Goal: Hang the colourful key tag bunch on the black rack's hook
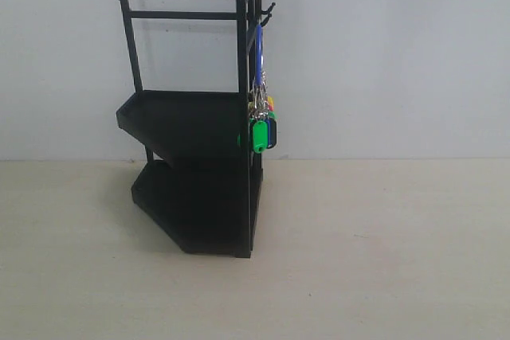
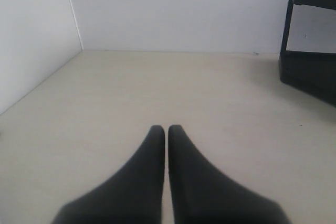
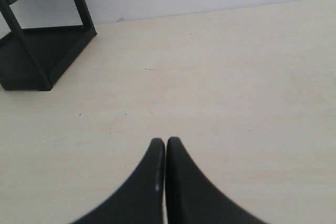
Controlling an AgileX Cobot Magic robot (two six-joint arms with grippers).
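Tabletop (image 1: 382,260) pale wood, white wall (image 1: 398,53) behind | left hand (image 2: 166,128), right hand (image 3: 165,141) both closed, empty

The colourful key tag bunch (image 1: 261,123) hangs, apparently from the hook (image 1: 268,13), against the black rack (image 1: 187,127).

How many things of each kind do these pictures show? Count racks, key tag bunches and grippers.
black rack: 1
colourful key tag bunch: 1, hanging from the hook
grippers: 2, the left gripper and the right gripper, both shut and empty
Total: 4
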